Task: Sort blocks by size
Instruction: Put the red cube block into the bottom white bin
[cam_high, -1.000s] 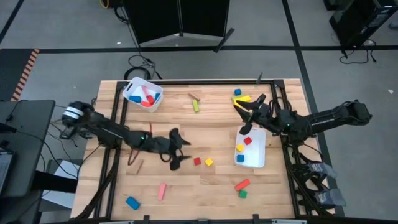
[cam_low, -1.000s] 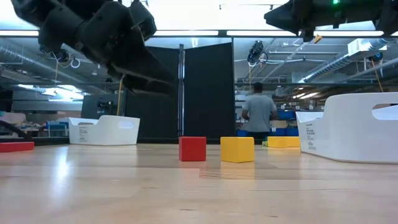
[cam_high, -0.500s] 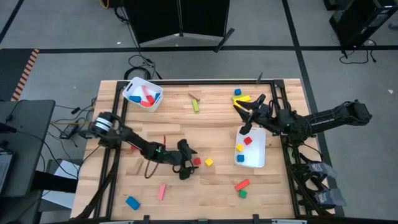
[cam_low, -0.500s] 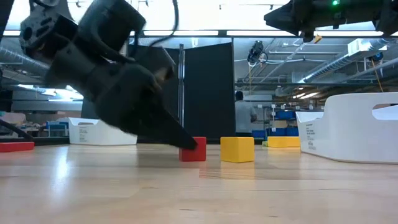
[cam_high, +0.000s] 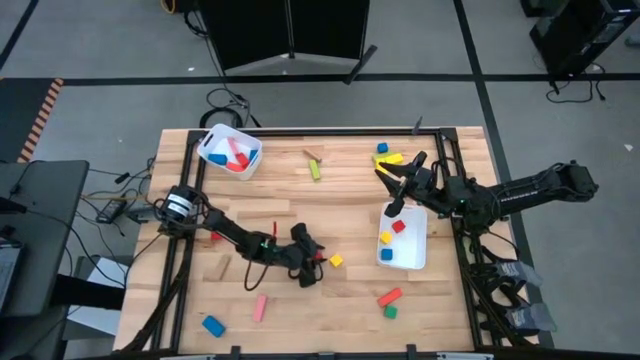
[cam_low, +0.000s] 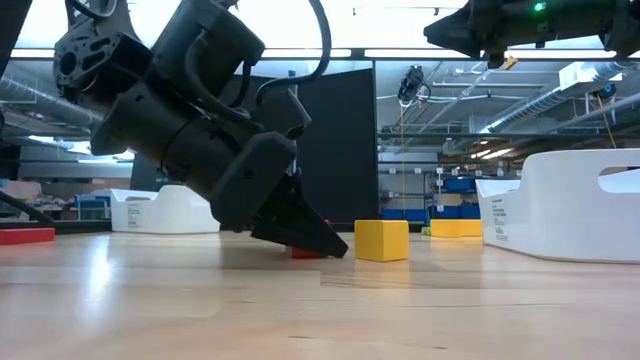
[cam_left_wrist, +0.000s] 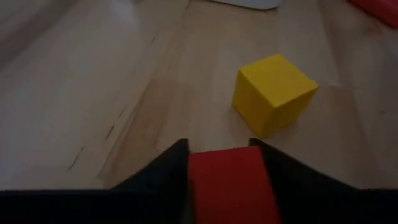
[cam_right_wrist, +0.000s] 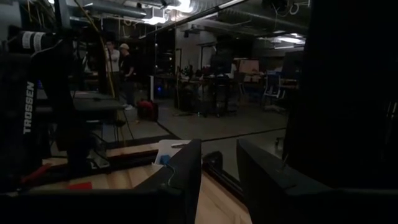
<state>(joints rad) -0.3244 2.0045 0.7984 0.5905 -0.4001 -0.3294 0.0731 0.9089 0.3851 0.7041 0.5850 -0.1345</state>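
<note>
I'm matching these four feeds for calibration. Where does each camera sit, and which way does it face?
High: overhead, straight down on table and both arms.
Low: at tabletop height, level toward the room; left arm fills its left.
Left wrist: on the left arm, facing between its pincers at the red cube.
Right wrist: on the raised right arm, facing the dim room between its pincers.
Shared: yellow cube in high, low, left wrist.

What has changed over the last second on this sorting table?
The left gripper came across from left of the red cube and dropped to the table; its fingers now sit on either side of that cube and have narrowed toward it, a firm grip not yet certain. The yellow cube beside it has not moved. The right gripper hangs above the yellow blocks behind the right white bin as before.
</note>
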